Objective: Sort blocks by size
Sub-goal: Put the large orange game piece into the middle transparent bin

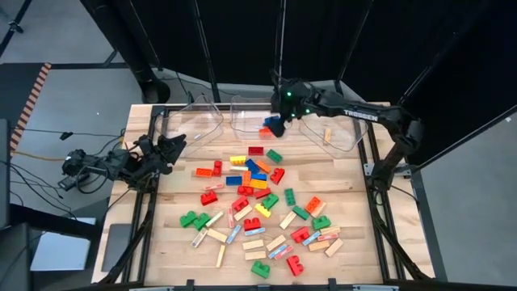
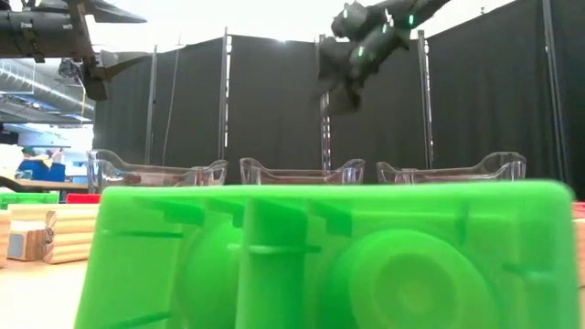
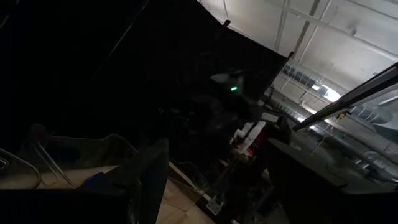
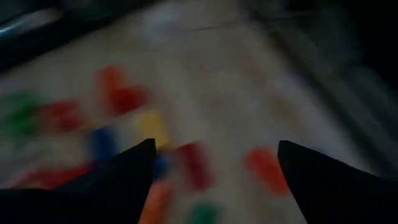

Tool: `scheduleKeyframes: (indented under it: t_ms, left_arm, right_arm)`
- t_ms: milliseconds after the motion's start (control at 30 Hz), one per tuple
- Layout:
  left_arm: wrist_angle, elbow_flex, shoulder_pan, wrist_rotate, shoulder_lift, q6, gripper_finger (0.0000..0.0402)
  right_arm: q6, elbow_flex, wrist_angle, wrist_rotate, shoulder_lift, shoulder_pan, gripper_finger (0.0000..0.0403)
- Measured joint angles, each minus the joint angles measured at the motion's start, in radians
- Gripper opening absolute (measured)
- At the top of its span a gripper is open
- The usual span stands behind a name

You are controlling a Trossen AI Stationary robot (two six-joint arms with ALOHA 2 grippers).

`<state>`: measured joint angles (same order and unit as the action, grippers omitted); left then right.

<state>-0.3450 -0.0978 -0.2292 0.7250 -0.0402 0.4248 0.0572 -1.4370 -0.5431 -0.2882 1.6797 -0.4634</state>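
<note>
1. High view: the blocks (image 1: 258,206) are lying scattered over the middle and near half of the wooden bench (image 1: 347,202), studded plastic bricks in red, green, blue, yellow and orange mixed with tan wooden bars. Three clear bins (image 1: 246,113) are standing along the far edge; a tan bar (image 1: 328,135) is lying in the right-hand bin and a blue brick (image 1: 269,123) is showing at the middle bin, just under the right gripper (image 1: 279,109). The left gripper (image 1: 174,145) is waiting at the bench's left edge, jaws released and holding nothing.

2. Low view: a green brick (image 2: 329,256), lying on its side against the lens, is filling the foreground and hiding most of the pile. The right gripper (image 2: 343,87) is hanging well above the middle bin; only this view is showing that height.

3. Left wrist view: mostly dark; it is showing the right arm's green light far off and adding little else.

4. Right wrist view: the right jaws are standing spread wide with nothing between them, above blurred coloured bricks on the bench.

5. Handling, as a judgement: the bricks are probably light, rigid and rather slick, so gripping across two flat side walls should hold better than across the studs. The wooden bars are likely grippier; pinching across the narrow width near mid-length should keep them from swinging.
</note>
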Motion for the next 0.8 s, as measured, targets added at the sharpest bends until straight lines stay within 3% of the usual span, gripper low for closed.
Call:
scheduleKeyframes:
  t_ms: [100,167,367,567,800]
  left_arm:
    - [0.006,0.0,0.0,0.0,0.0,0.0,0.0269]
    - [0.011,0.0,0.0,0.0,0.0,0.0,0.0269]
    - [0.028,0.0,0.0,0.0,0.0,0.0,0.0269]
    - [0.029,0.0,0.0,0.0,0.0,0.0,0.0269]
    - [0.029,0.0,0.0,0.0,0.0,0.006,0.0269]
  right_arm:
    - [-0.055,-0.039,-0.184,-0.106,-0.029,0.103,0.0323]
    - [-0.088,-0.038,-0.31,-0.11,-0.051,0.19,0.031]
    - [-0.086,0.105,-0.595,0.096,-0.077,0.444,0.0285]
    - [-0.111,0.318,-0.51,0.159,-0.128,0.574,0.028]
    - [-0.235,0.44,-0.367,0.175,-0.128,0.678,0.0279]
